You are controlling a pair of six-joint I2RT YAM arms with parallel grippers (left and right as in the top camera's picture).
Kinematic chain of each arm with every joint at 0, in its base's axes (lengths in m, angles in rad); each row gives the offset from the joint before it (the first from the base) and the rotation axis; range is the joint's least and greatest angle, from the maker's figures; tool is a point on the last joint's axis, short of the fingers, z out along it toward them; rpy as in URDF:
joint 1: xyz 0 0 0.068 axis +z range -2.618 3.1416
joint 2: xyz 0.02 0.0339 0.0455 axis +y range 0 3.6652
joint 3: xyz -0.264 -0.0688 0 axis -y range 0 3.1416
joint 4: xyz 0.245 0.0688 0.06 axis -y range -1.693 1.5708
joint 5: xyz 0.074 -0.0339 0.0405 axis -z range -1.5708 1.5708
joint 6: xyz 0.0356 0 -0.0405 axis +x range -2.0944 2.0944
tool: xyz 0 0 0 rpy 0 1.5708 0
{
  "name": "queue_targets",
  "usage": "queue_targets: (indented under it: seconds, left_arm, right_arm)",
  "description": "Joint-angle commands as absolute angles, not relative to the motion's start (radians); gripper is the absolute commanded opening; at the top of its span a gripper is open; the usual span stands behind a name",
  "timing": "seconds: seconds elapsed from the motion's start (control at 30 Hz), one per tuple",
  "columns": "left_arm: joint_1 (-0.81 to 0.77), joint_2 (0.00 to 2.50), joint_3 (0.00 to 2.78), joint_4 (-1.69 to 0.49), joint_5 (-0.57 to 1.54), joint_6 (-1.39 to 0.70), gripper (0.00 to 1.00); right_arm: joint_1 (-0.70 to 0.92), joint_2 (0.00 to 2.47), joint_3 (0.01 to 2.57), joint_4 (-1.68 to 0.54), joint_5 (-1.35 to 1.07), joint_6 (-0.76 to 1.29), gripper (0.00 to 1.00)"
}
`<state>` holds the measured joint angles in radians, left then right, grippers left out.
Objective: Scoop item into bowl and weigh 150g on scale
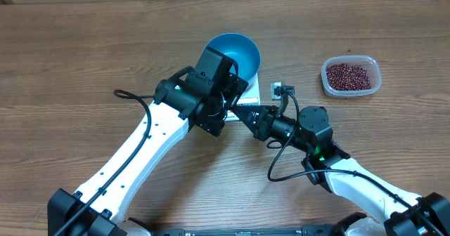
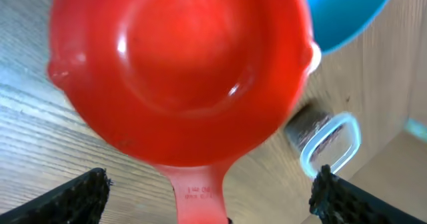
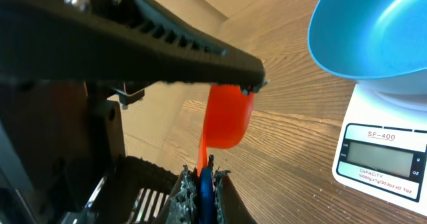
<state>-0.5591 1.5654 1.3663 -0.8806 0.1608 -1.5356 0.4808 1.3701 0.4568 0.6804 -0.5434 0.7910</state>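
Holds the red scoop [image 2: 180, 64] by its thin handle with the right gripper [image 3: 205, 179], jaws clamped on it, just beside the blue bowl [image 1: 239, 50]. Has the left gripper [image 2: 212, 184] spread wide, one finger on each side of that handle and apart from it. Shows the bowl sitting on the white scale [image 3: 383, 154] at the far middle, and the red-brown beans [image 1: 346, 74] heaped in the clear tub [image 1: 377, 78] far right, well apart.

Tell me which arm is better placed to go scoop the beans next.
Right, probably. The right hand is shut on the handle of the red scoop; the left hand stands open, not gripping; the beans lie in the clear tub on the right side.
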Motion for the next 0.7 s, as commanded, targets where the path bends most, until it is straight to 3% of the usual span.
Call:
queue_targets:
  seconds: [0.0, 0.17, 0.5, 0.67]
  left_arm:
    - [-0.561, 1.550, 1.401, -0.878, 0.189, -1.325, 1.00]
    - [-0.562, 1.495, 1.449, -0.878, 0.184, -1.159, 1.00]
    - [-0.564, 1.347, 1.477, -0.897, -0.019, -0.727, 1.00]
    - [-0.563, 1.369, 1.475, -0.949, -0.109, -0.710, 1.00]
  right_arm:
    - [0.435, 1.362, 0.480, 0.674, -0.593, 0.789, 0.03]
    - [0.357, 1.313, 0.480, 0.548, -0.601, 0.783, 0.04]
    - [0.226, 1.069, 0.501, 0.259, -0.603, 0.637, 0.04]
    - [0.158, 0.960, 0.546, 0.001, -0.513, 0.541, 0.04]
